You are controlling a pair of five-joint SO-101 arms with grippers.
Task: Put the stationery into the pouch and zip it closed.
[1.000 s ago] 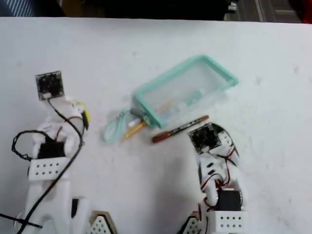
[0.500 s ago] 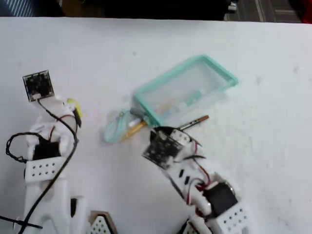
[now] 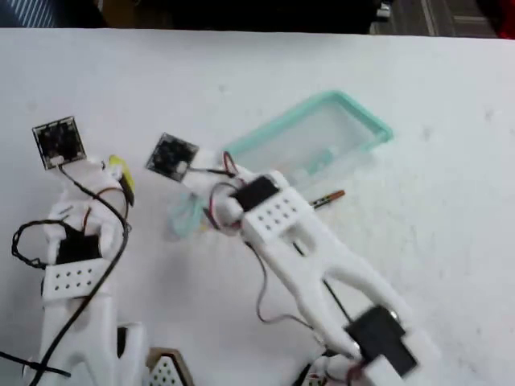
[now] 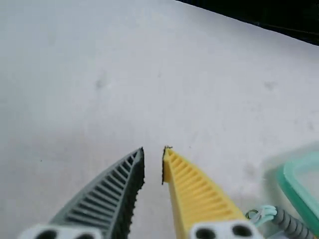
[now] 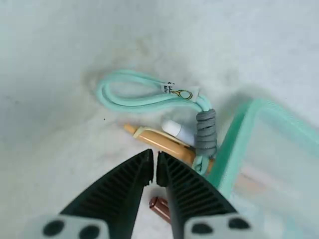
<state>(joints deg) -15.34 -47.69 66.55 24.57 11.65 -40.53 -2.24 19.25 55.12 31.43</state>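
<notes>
Pouch [image 3: 315, 138], teal-rimmed, flat on surface [image 3: 241, 76]. Right tool [image 5: 155, 155] clenched, empty, above orange pen [image 5: 160, 141] at pouch's cord end. Brown pen [image 3: 329, 198] just beside pouch's long edge. Left tool [image 4: 153, 152] slightly parted, empty, well apart from pouch.

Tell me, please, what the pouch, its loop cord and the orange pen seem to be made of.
Pouch: probably soft clear plastic, slightly frosted; items inside show through it. Its mint edging looks like fabric tape.
Loop cord: seemingly woven textile, matte, bending limply.
Orange pen: likely smooth plastic with a slight sheen.
</notes>
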